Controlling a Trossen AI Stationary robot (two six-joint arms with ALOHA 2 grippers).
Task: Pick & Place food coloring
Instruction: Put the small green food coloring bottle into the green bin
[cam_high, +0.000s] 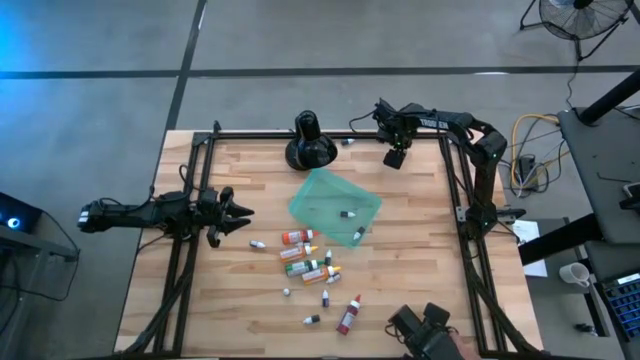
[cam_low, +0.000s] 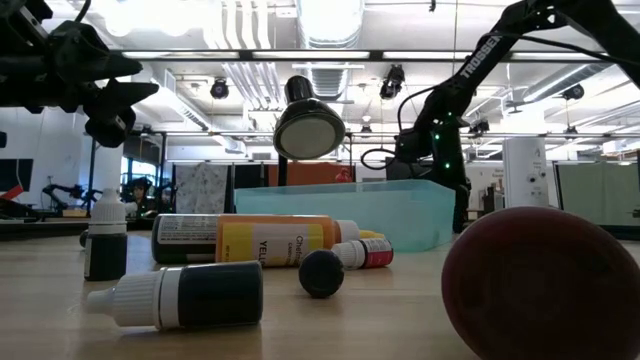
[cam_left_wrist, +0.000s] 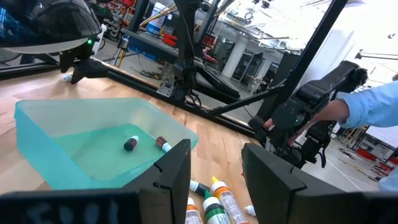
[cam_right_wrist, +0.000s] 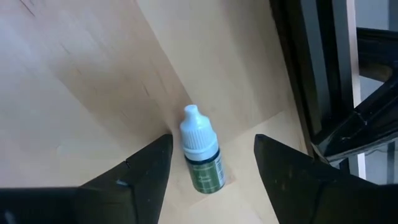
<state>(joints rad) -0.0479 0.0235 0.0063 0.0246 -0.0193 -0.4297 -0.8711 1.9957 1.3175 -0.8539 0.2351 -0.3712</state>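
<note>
Nearest the low camera sat a blurred dark-red rounded object (cam_low: 545, 283), possibly a bottle cap seen very close; the view was too poor to say. Small dropper bottles of food coloring (cam_high: 305, 262) lay scattered on the light wooden slat table (cam_high: 200, 300), in a loose cluster just near of the flat translucent teal-green plastic tray (cam_high: 322, 195). Two tiny bottles (cam_left_wrist: 144, 143) lay inside the tray. One green bottle with a white cap (cam_right_wrist: 200, 151) lay alone on the wood at the far right edge.

Right gripper (cam_right_wrist: 211, 158) hung over that green bottle, fingers wide apart on either side of it, not touching. Left gripper (cam_high: 245, 214) was at the table's left side, pointing toward the tray, fingers apart and holding nothing.

Black round-headed desk lamp stood at the far edge, just beyond the tray. A person's hand with a light-blue sleeve (cam_left_wrist: 367, 107) showed at the near edge.
</note>
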